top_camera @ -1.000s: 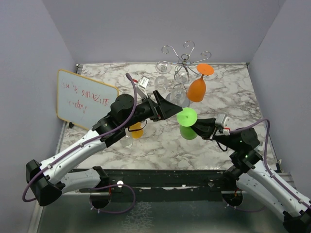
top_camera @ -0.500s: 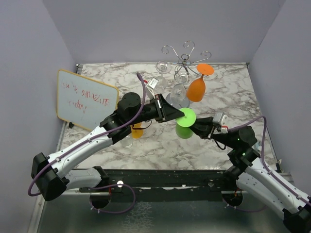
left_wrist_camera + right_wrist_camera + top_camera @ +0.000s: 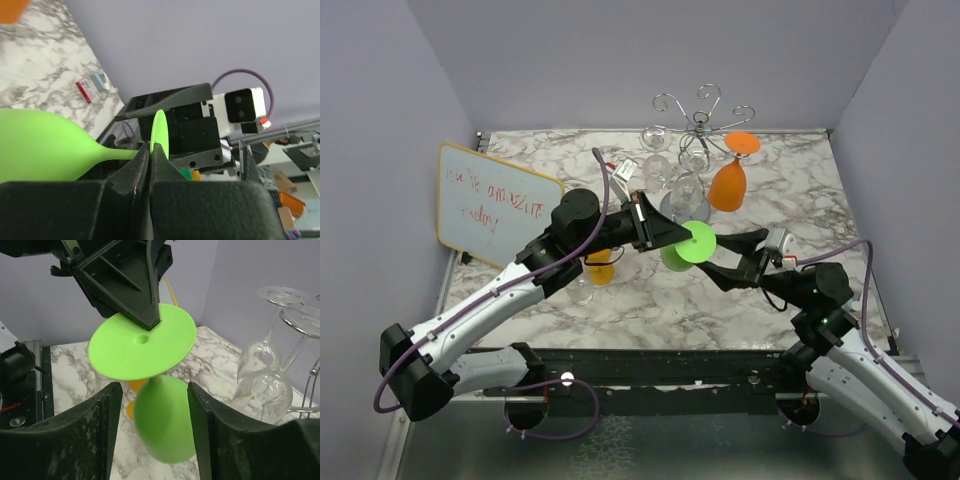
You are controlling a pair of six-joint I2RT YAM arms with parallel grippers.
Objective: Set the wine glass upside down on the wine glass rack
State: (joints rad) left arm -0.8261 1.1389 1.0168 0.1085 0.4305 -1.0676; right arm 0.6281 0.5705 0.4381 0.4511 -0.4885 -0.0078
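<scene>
A lime-green wine glass [image 3: 695,243] hangs upside down in mid-air over the table's middle, foot up and bowl [image 3: 165,420] down. My left gripper [image 3: 678,236] is shut on the rim of its round foot [image 3: 159,127], jaws pinched flat on the disc. My right gripper [image 3: 727,257] stands open; its fingers [image 3: 90,440] flank the bowl with a gap on each side. The wine glass rack [image 3: 700,118], a chrome wire tree, stands at the back with an orange glass [image 3: 725,185] and clear glasses [image 3: 655,140] hanging from it.
A whiteboard [image 3: 498,205] with red writing leans at the left. An orange glass [image 3: 601,270] and a clear glass [image 3: 582,290] stand on the marble under my left arm. Hanging clear glasses [image 3: 262,390] are close behind the green bowl.
My left gripper closed on the green glass's foot. My right gripper then opened and let go of the stem. The glass shifted slightly left and away from the right arm.
</scene>
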